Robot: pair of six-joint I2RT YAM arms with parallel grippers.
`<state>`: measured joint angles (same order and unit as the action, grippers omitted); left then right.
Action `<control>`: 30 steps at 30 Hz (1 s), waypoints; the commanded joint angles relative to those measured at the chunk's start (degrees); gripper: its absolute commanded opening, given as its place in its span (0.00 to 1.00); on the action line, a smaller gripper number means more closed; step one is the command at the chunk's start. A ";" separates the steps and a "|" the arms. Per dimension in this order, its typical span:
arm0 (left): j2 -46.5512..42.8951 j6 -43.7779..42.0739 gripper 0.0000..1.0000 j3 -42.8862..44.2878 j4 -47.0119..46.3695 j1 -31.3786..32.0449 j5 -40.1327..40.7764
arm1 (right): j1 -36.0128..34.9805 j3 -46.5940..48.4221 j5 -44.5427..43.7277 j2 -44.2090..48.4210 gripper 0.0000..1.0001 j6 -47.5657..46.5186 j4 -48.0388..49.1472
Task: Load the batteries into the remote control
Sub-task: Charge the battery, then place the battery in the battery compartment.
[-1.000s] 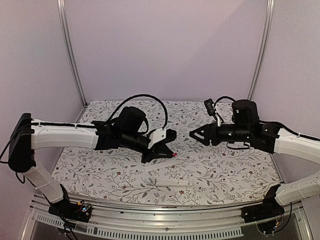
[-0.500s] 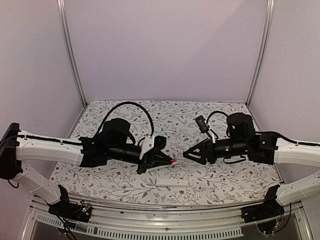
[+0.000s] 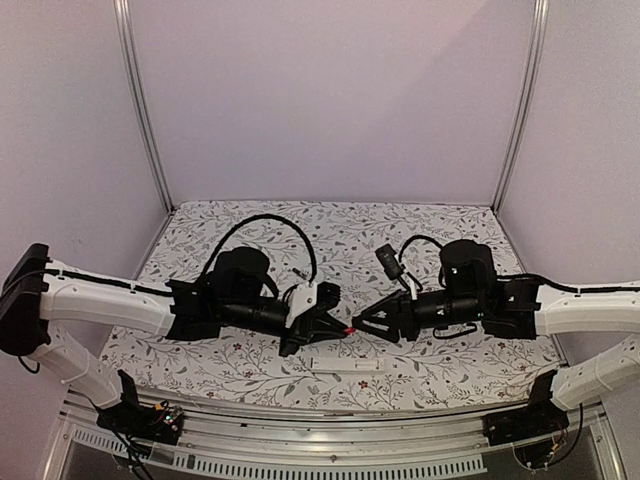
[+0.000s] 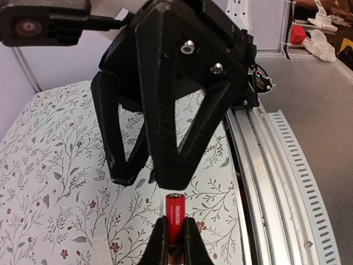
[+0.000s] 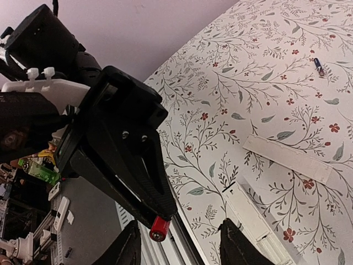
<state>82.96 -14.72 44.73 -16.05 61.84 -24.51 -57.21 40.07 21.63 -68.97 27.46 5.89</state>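
**A:** Status on the battery load?

**B:** Early, we reckon. The left gripper (image 4: 175,248) is pinched tight on one battery (image 4: 176,215), red end poking out past the fingertips. It's in the air above the table (image 3: 450,230), not in the remote.

**A:** Right side?

**B:** The right gripper (image 3: 366,327) is nose to nose with the left one, jaws about half apart, nothing in them. The battery tip sits just at its fingertips. We read it as a handover not yet taken.

**A:** Remote?

**B:** The remote (image 3: 345,365) lies flat on the table near the front edge, below both grippers, with nothing touching it. The cover strip (image 5: 288,158) lies apart, just beside it, so we take the bay as open. We can't tell if a battery is already in it: too small.

**A:** What's left?

**B:** By our read, nearly all of it. Pass or reorient this battery, seat it in the bay, then load the others. We see one more battery, on the table beyond the cover strip.
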 commanded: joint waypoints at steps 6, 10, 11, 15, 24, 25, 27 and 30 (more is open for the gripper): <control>2.01 1.83 0.00 -0.79 -3.37 0.74 2.06 | -1.06 0.77 2.19 -4.38 0.42 -0.13 2.01; 2.03 2.79 0.00 -1.20 -4.76 0.66 3.08 | -1.06 1.17 2.16 -5.22 0.34 -0.43 2.24; 1.99 2.98 0.00 -1.08 -4.77 0.59 2.96 | -1.06 1.35 2.07 -5.22 0.31 -0.61 2.43; 2.27 3.11 0.00 -1.21 -5.62 0.61 2.30 | -1.09 1.28 1.16 -4.80 0.25 -1.32 3.15; 4.09 2.93 0.00 0.39 -3.07 0.59 3.12 | -1.06 -0.86 -2.96 -1.74 0.33 -1.20 1.50; 4.61 3.03 0.00 0.76 -2.76 0.59 3.17 | -1.06 -1.07 -4.41 -0.98 0.36 -1.25 0.53; 5.97 3.36 0.00 1.46 -2.67 0.66 3.11 | -0.52 -1.42 -7.63 1.40 0.40 -1.18 -2.23; 9.58 3.38 0.00 4.19 -1.43 0.65 2.55 | 3.14 -3.07 -9.91 4.38 0.42 1.40 -7.04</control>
<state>88.60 -11.88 45.36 -18.90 61.87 -21.76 -57.34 39.24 17.34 -68.75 26.79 5.39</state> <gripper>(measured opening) 0.042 0.413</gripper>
